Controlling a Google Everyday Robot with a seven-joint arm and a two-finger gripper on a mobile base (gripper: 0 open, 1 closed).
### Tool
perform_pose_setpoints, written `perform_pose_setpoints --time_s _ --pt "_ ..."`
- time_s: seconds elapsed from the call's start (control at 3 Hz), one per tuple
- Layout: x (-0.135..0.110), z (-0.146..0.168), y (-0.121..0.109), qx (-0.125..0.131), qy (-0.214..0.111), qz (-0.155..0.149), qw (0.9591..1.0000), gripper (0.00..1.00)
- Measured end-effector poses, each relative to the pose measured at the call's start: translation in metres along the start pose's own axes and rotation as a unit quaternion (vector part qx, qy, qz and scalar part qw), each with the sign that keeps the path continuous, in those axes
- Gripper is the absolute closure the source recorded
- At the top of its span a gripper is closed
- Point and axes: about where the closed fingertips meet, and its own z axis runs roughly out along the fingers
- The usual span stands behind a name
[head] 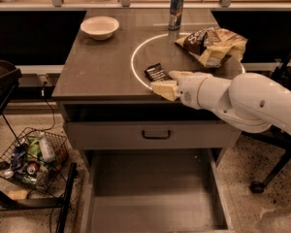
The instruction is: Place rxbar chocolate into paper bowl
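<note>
The rxbar chocolate [156, 73], a small black bar with pale print, lies flat on the grey table inside a white circle line, near the front edge. My gripper [163, 79] is just right of and in front of the bar. Its pale fingers [166, 89] are spread open, one on each side of the bar's near right end, and hold nothing. The paper bowl [100, 27], off-white and empty, stands at the table's far left corner, well away from the bar and the gripper.
A blue-and-silver can [176, 4] stands at the far middle. A brown-and-yellow snack bag [211, 43] lies right of the bar, behind my arm. The table [102, 67] has a drawer under it. A wire basket of litter [31, 161] sits on the floor at left.
</note>
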Motion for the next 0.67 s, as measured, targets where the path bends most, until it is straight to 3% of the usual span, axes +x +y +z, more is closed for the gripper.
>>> perform_pose_setpoints --time_s 0.67 --pt "-0.002 0.0019 0.0035 -0.003 0.0 -0.002 1.0 0.96"
